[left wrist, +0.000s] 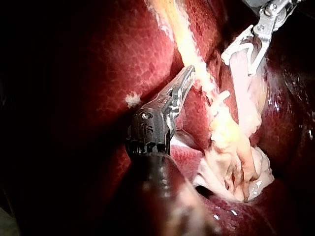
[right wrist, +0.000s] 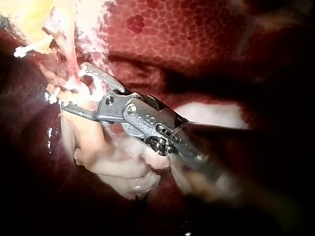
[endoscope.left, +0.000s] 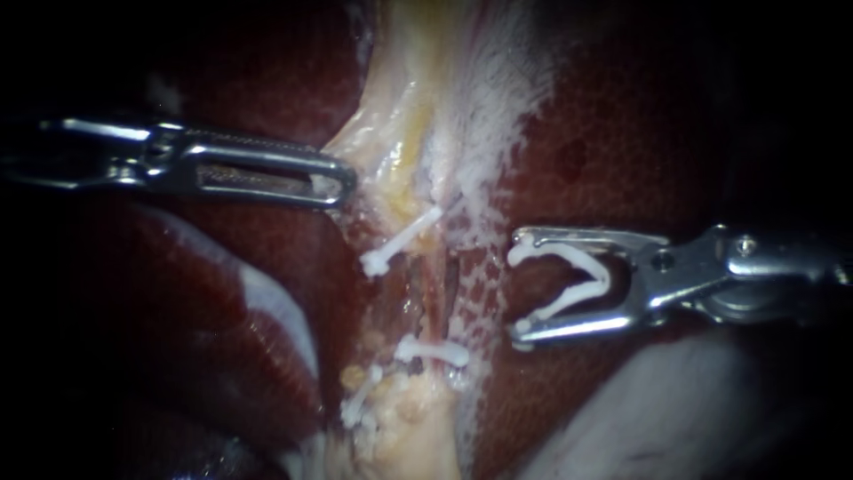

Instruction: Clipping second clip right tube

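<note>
I can read no text, label, brand, number or sign in any of my three views.

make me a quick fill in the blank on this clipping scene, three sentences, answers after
1. The open white clip sits between the jaws of the instrument that comes in from the ____.
2. In the endoscope view, ____ other white clips are already closed on the pale strip of tissue.
3. The dark red organ on both sides of that strip is the ____.
Missing words: right; three; liver.
</note>
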`<state>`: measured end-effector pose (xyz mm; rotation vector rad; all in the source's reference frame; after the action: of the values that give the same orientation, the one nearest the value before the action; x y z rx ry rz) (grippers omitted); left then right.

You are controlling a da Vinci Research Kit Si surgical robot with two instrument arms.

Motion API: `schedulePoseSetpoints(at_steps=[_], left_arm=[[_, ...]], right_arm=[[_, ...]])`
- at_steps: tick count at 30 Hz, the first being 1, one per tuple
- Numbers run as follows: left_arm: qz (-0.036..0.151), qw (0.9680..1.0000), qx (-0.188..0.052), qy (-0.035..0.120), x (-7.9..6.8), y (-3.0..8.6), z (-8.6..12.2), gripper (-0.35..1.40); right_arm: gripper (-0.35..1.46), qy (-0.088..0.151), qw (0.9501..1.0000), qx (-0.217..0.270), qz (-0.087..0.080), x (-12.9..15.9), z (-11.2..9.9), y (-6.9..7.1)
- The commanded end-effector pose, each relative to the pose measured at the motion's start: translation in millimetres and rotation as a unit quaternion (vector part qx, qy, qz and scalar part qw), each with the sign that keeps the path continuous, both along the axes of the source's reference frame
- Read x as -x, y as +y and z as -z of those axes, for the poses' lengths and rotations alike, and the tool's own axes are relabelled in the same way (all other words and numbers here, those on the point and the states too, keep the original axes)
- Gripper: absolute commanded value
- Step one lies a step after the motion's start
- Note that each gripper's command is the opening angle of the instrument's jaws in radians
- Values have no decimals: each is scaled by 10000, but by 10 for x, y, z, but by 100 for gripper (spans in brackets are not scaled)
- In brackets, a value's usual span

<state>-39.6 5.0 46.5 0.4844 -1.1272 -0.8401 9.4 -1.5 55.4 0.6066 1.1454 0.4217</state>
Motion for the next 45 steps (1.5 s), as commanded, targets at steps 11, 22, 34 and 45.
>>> schedulePoseSetpoints(at_steps=[11,22,34,45], left_arm=[[70,9998,134,-99,-10,0,57,-35],[73,9998,160,-84,-8,-3,63,-35],[78,9998,162,-80,-7,-3,63,-35],[81,9998,164,-77,-6,-4,62,-35]], right_arm=[[57,-7,9991,-397,118,-26,-40,-25],[56,15,9985,-497,235,-56,-58,-34],[57,3,9983,-532,242,-84,-61,-39],[54,25,9972,-667,340,-92,-58,-41]])
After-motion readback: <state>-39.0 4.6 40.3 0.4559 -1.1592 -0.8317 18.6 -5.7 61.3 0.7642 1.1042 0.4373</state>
